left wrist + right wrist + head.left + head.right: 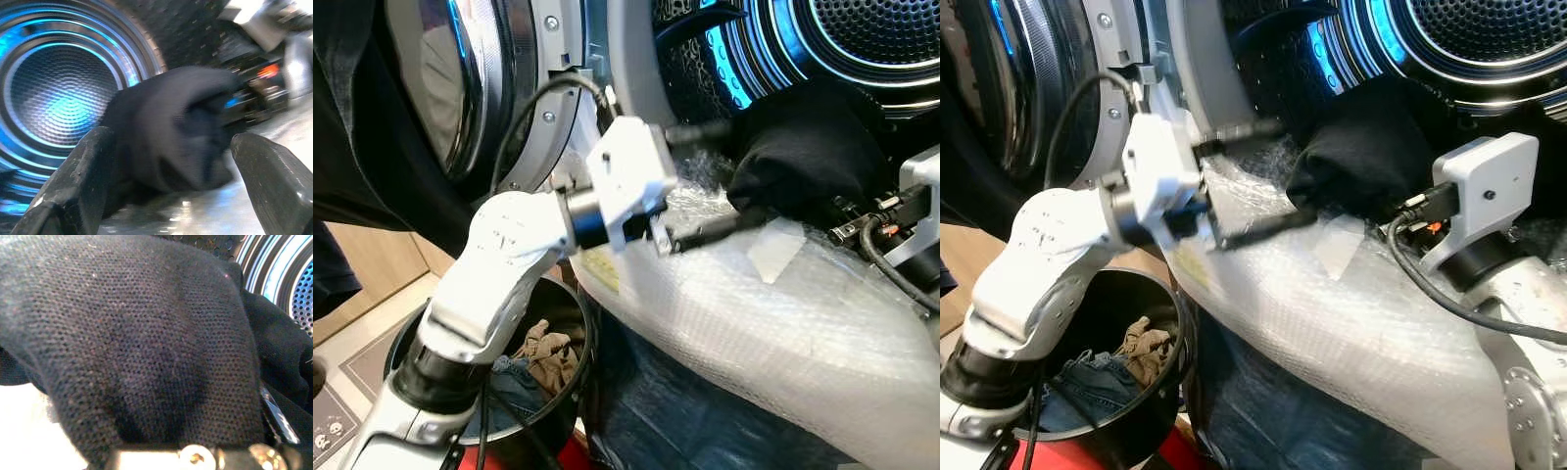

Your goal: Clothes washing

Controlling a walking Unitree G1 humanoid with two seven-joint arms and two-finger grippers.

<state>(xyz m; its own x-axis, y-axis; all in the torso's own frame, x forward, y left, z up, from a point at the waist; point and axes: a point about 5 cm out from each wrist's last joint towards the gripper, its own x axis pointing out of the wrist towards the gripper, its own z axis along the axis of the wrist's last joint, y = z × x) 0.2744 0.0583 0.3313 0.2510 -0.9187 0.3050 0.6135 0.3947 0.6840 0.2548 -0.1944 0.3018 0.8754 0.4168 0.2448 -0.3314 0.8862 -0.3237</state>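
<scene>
While the black garment [803, 147] rests bunched on the lip of the washer opening, half on the bubble-wrap padding [773, 323] that covers the lower rim and half inside the lit drum [1489, 39], it lies directly ahead of the left gripper [705, 181], along the line of that gripper's fingers. In the left wrist view the two black fingers [83, 181] stand wide apart with nothing between them, and the garment sits just beyond their tips, framed in the gap. The bundle has no clear long axis; it is a rounded heap, slightly broader across the opening than deep. The right gripper [1410, 211] reaches in from the opposite side and is pressed into or under the cloth. The right wrist view shows knit fabric at very close range, but whether those fingers are closed on it cannot be determined. By judgement, the right arm is the nearer of the two, being in contact, while the left is near but apart. A black basket [563, 387] with more clothes stands below the left arm.
</scene>
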